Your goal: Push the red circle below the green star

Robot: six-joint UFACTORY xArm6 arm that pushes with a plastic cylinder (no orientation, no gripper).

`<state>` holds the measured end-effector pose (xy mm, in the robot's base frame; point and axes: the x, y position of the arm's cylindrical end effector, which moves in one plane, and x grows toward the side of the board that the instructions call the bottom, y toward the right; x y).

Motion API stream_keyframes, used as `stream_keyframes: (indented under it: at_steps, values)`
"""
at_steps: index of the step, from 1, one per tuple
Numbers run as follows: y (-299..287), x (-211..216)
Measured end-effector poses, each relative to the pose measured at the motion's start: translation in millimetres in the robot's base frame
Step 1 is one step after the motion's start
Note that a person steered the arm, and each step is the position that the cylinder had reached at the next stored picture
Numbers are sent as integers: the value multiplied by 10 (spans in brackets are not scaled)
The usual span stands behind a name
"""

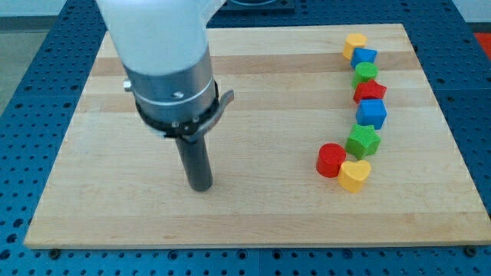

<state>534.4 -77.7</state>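
Roughly: 2 yellow, 2 blue, 2 green, 2 red blks (360,107).

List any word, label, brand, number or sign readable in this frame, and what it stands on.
None: no readable text anywhere in the view.
The arm housing, wooden board and blocks, including the red circle and green star, carry no markings.
My tip is unmarked too.

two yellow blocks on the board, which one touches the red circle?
The yellow heart at the view's bottom, against the red circle. The other yellow block tops the column.
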Motion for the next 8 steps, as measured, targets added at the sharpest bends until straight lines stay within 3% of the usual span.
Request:
stream_keyframes:
  at_steps: [1,5,8]
  values:
    - [323,-173]
    - [1638,-173]
    - [1942,-173]
